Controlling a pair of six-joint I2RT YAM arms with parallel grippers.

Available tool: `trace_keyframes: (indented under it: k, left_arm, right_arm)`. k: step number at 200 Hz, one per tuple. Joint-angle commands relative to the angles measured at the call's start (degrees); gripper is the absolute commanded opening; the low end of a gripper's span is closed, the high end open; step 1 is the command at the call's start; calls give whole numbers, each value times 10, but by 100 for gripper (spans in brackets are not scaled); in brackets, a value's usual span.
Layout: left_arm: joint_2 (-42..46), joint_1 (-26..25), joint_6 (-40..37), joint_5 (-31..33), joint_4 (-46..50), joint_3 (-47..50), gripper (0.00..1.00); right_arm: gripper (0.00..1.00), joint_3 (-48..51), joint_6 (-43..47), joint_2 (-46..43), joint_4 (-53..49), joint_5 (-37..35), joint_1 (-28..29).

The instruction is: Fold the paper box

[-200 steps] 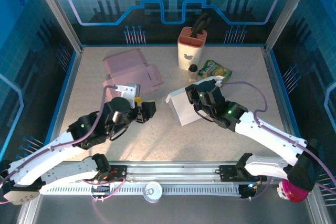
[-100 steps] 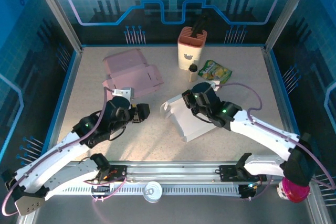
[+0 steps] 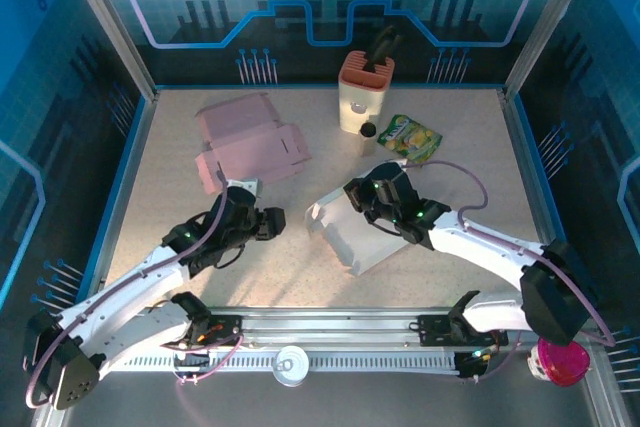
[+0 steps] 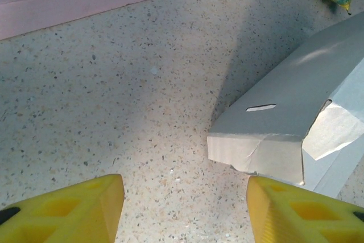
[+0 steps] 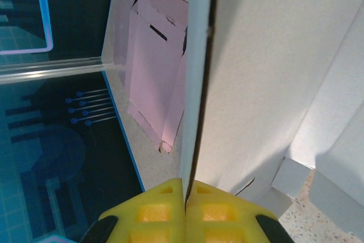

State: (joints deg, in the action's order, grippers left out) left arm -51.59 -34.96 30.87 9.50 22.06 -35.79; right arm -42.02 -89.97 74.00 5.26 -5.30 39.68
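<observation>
The white paper box [image 3: 340, 237] lies partly folded at the table's middle, one wall raised. My right gripper [image 3: 366, 201] is shut on that upright wall; in the right wrist view the yellow fingers [image 5: 165, 211] pinch the thin white panel [image 5: 267, 78] edge-on. My left gripper [image 3: 274, 223] hovers open just left of the box, holding nothing. In the left wrist view its gripper [image 4: 185, 209] has bare table between the jaws, and the box's folded corner [image 4: 256, 152] sits close to the right fingertip [image 4: 296, 209].
A flat pink box blank [image 3: 250, 137] lies at the back left. A pink-topped holder [image 3: 365, 92], a small bottle [image 3: 368, 131] and a green snack packet [image 3: 411, 135] stand at the back centre. Blue walls ring the table.
The right gripper has pulled the white box towards the front and a little left. The left gripper has shifted slightly nearer and its jaws have narrowed a bit.
</observation>
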Motion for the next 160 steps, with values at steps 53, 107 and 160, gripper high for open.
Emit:
trace_keyframes:
  k: [53,107,160]
  left_arm:
    - [-88,9,-110,-63,-167,41,47]
    - [-127,9,-168,-67,-228,67,49]
    - [-160,9,-208,-86,-319,103,45]
  right_arm:
    - [0,54,47,13,127,56,-28]
    - [0,76,45,42,189,72,-48]
    - [0,84,41,58,214,90,-58]
